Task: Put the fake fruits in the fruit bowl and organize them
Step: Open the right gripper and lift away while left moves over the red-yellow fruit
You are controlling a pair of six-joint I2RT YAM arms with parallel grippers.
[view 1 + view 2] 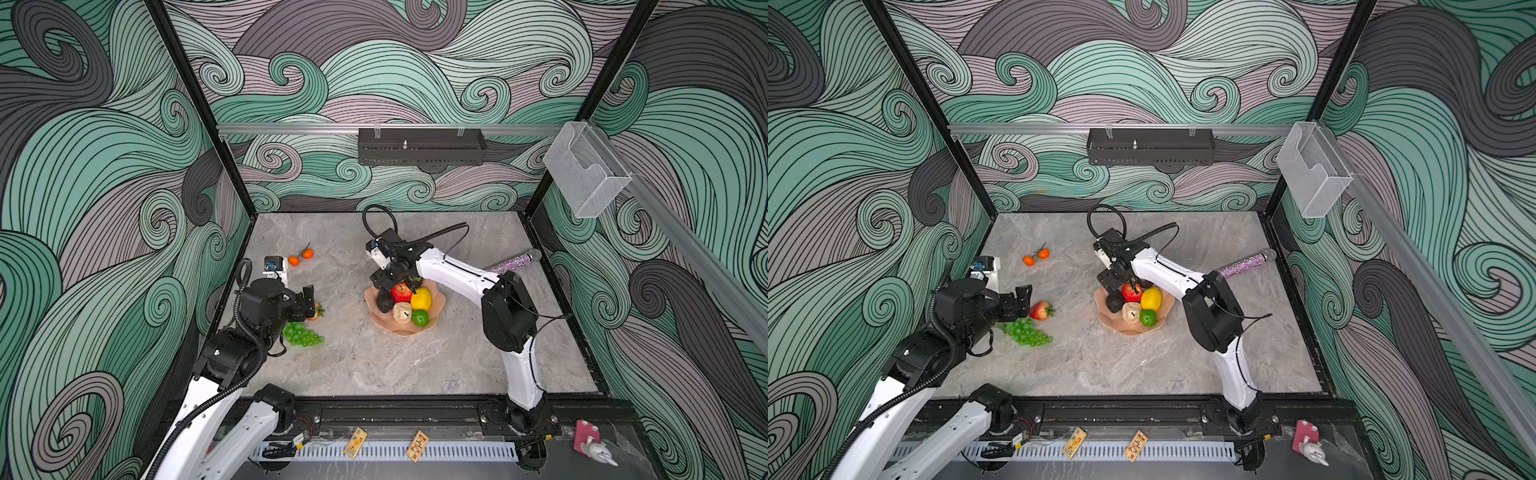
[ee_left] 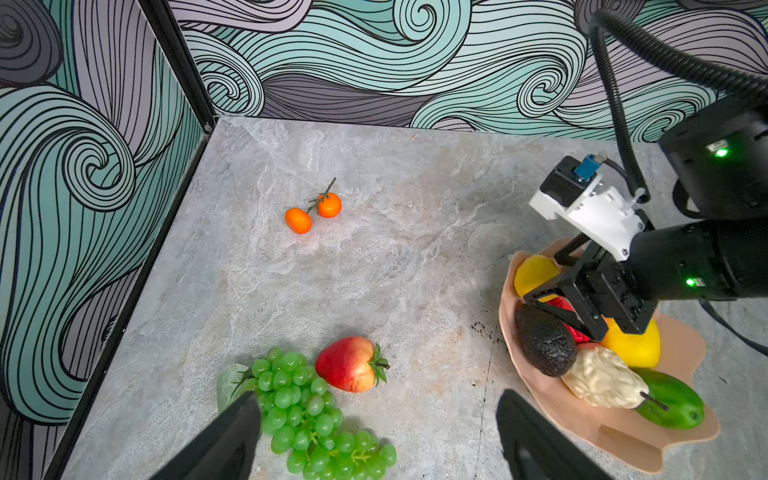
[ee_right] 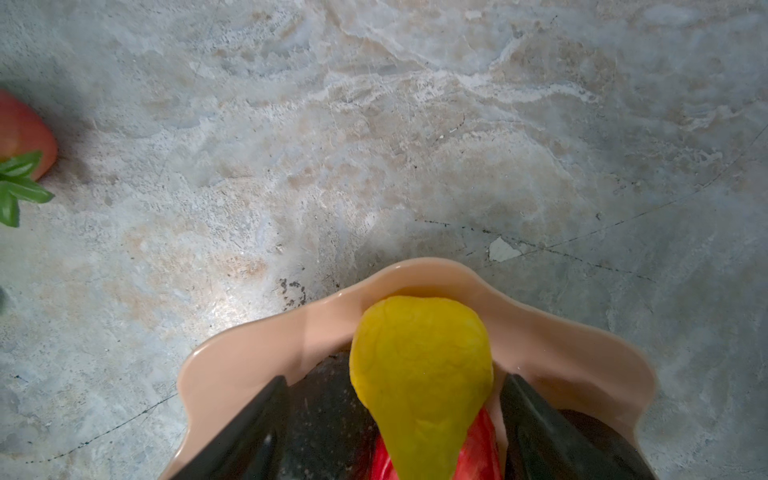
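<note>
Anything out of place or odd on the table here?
A glittery purple cylinder lies on its side at far right: no fruit. The strawberry, grape bunch and stemmed oranges lie outside the fruit bowl. Nothing looks spilled or broken.

Both top views looked down steeply from high at the front, taking in the whole bench [image 1: 374,365] almost identically. The left wrist camera gazed down on the bench from well above, with the bowl [image 2: 615,436] at the right of its view; the right wrist camera hung close above that same bowl.
</note>
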